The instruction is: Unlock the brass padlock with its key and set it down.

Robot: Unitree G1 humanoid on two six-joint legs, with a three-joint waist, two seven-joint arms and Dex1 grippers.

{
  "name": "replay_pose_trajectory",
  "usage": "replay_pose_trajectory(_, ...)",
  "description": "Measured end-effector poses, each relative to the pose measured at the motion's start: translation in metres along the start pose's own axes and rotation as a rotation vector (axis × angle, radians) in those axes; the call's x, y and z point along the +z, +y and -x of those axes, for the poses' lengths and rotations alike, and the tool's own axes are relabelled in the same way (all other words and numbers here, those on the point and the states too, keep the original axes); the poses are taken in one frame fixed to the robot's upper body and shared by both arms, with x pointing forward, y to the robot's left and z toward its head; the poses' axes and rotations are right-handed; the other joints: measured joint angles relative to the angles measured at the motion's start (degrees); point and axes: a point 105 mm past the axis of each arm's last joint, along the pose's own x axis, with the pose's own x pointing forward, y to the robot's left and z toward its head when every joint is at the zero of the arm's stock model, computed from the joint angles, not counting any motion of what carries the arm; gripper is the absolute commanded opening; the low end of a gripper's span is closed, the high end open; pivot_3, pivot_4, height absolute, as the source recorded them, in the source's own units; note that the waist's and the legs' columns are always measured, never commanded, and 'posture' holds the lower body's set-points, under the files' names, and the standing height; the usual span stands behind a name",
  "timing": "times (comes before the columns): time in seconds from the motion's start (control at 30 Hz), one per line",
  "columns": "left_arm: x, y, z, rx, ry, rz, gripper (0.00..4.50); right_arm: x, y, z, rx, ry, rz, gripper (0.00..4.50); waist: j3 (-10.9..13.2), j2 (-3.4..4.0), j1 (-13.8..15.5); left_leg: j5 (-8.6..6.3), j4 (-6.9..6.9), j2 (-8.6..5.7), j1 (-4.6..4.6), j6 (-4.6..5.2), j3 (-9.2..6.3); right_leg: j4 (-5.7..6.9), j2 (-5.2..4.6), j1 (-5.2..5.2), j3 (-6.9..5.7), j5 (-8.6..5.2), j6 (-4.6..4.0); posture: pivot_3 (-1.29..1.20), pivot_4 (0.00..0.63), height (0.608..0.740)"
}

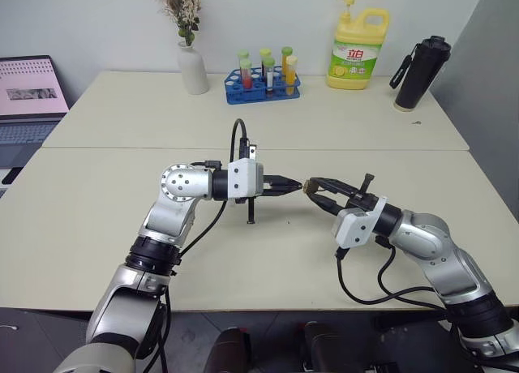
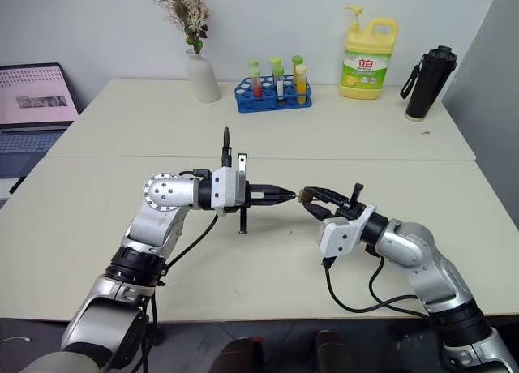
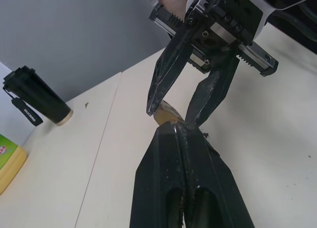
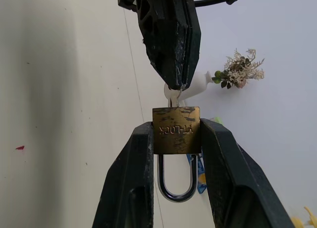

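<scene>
A: Where does the brass padlock (image 4: pixel 176 130) sit?

B: Above the table (image 1: pixel 105 219), mid-air, clamped by its side faces between the right gripper (image 4: pixel 176 139) fingers, keyhole end toward the other arm. The silver shackle (image 4: pixel 177 181) hangs back between those fingers and looks seated — not popped, as far as I can judge.

A: And the key (image 4: pixel 172 95)?

B: Its head is pinched in the tightly shut tips of the left gripper (image 4: pixel 176 84), right against the padlock's keyhole face; the blade appears to be in the lock. Both claws meet well in front of the test-tube rack (image 1: pixel 263 79).

A: So the step is the turn?

B: I'd say so. Roll the left wrist about the key's own line — no sideways push, or the thin key bends or slips from the tips. The right claw should hold firm and square so the body can't twist with it. Watch the shackle for the release before pulling anything apart.
</scene>
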Motion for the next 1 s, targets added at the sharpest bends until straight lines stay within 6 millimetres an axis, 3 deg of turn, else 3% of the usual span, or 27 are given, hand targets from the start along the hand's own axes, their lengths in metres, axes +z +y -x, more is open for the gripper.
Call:
replay_pose_trajectory(0.23,0.001,0.003,-0.002,0.009,-0.004,-0.023,0.0,-0.001,-0.003,0.001,-0.011,0.006,0.003,0.94,0.0,0.0,0.0,0.0,0.0,-0.01,0.0,0.0,0.0,0.0,0.0,0.0,-0.01,0.0,0.01,0.0,0.15,0.74)
replay_pose_trajectory(0.33,0.001,0.006,-0.005,0.022,-0.008,0.056,0.0,-0.003,-0.004,0.002,-0.015,0.013,0.001,0.94,0.0,0.0,0.0,0.0,0.0,0.0,0.0,0.0,-0.01,0.0,0.0,0.0,-0.02,0.0,0.01,0.0,0.15,0.74)
replay_pose_trajectory(0.43,0.0,0.006,-0.007,0.023,-0.012,0.148,0.62,-0.002,-0.004,0.001,-0.017,0.011,0.0,0.94,0.0,0.0,0.0,0.0,0.0,0.01,0.0,0.0,-0.03,0.0,0.02,0.0,-0.03,-0.02,0.03,0.0,0.15,0.74)
replay_pose_trajectory(0.83,-0.02,0.012,0.003,0.103,0.088,0.511,4.44,-0.002,-0.004,0.001,-0.018,0.007,0.0,0.94,0.0,0.0,0.0,0.0,0.0,0.03,0.0,0.0,-0.08,0.01,0.01,0.0,-0.03,-0.03,0.04,0.0,0.15,0.74)
replay_pose_trajectory(1.0,-0.002,0.007,0.002,0.07,0.024,0.751,4.48,-0.001,-0.004,0.001,-0.019,0.004,0.001,0.94,0.0,0.0,-0.1,0.0,0.0,0.04,0.01,-0.01,-0.15,0.02,0.0,0.0,-0.02,-0.04,0.07,0.0,0.15,0.74)
